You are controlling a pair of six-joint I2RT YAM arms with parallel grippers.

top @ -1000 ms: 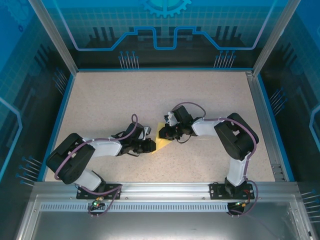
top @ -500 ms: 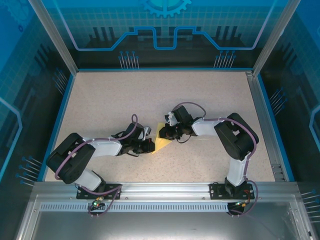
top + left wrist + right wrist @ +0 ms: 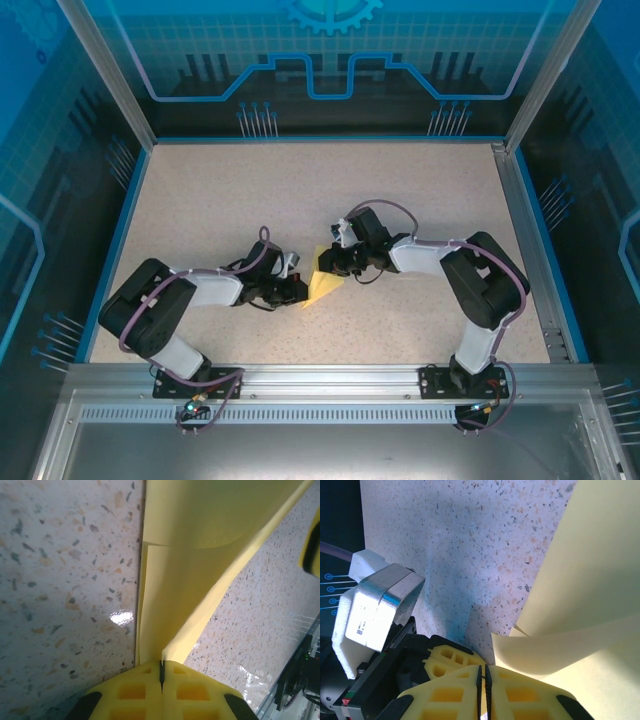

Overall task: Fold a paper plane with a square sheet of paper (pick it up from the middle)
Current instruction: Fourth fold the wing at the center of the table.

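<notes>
We count one yellow sheet of paper (image 3: 322, 287), already partly folded, lying close to the middle of the table (image 3: 200, 190) and a little toward its near edge. There are two arms, each with one claw, and nothing else loose on the table. The left claw (image 3: 161, 667) works just left of the table's middle. It is fully closed, with the sheet's creased edge pinched between its yellow pads while one flap rises above the table. The right claw (image 3: 482, 672), just right of the table's middle, is closed to a thin slit. The curled flap touches it, but we cannot tell whether the paper is actually caught in that slit. We judge that a fold is under way. To do it well, we keep the left pinch firm as an anchor on the crease and avoid tugging, since thin paper tears or slips easily. We bring the raised flap over slowly until its edges line up, then press it flat against the table before either claw lets go.
</notes>
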